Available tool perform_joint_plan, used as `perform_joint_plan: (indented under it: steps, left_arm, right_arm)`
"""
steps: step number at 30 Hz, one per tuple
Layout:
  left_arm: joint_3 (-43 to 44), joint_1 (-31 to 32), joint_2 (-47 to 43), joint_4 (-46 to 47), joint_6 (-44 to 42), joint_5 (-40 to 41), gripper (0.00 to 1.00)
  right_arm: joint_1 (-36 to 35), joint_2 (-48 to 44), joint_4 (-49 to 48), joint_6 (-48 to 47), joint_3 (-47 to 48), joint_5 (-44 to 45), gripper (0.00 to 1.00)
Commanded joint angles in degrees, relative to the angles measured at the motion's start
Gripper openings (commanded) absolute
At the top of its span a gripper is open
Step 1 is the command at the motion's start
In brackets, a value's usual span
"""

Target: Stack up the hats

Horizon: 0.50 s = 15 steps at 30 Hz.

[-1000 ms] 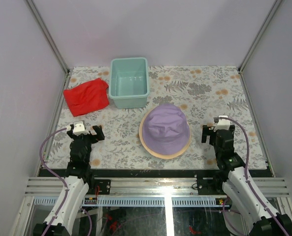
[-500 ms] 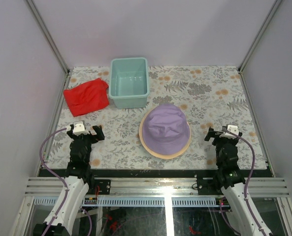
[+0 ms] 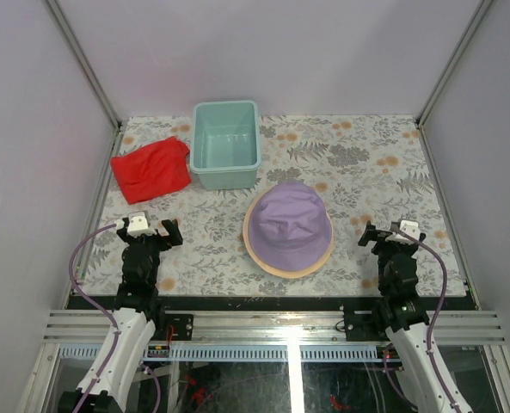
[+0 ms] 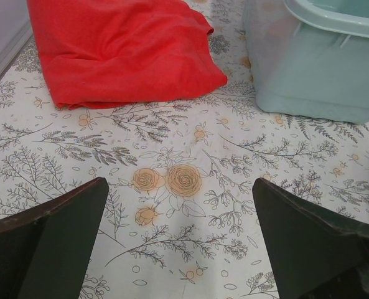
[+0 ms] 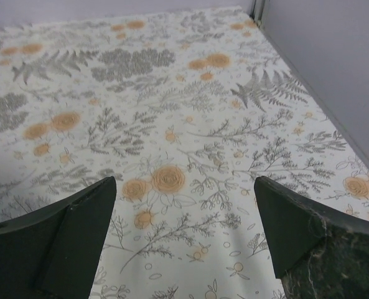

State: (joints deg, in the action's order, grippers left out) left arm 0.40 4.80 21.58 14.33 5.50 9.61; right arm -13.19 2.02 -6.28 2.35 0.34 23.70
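A lavender hat point(image 3: 289, 222) sits crown up in the middle of the table. It rests on a tan hat whose brim point(image 3: 280, 274) shows around its near edge. My left gripper point(image 3: 149, 228) hovers low near the front left, open, with only the flowered cloth between its fingers point(image 4: 179, 184). My right gripper point(image 3: 390, 232) is at the front right, to the right of the hats and apart from them. It is open and nothing is between its fingers point(image 5: 184, 180).
A pale-teal plastic bin point(image 3: 226, 144) stands at the back, left of centre, and shows in the left wrist view point(image 4: 315, 62). A flat red cloth point(image 3: 151, 169) lies to its left point(image 4: 122, 50). Enclosure walls point(image 3: 31, 172) bound the table on three sides.
The right arm has risen a little and turned its gripper. The left arm and the hats have not moved.
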Motion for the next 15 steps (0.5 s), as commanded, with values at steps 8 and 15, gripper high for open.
perform_joint_plan:
  steps: [8, 15]
  left_arm:
    - [-4.54, -0.09, -0.4, 4.07, -0.49, 0.81, 1.0]
    - [-4.53, -0.12, -0.31, 4.05, -0.44, 0.77, 1.0]
  right_arm:
    - [-0.18, 12.08, -7.34, -0.59, -5.17, -1.1, 0.99]
    - [-0.23, 12.05, -7.33, 0.96, -5.1, 2.29, 0.99]
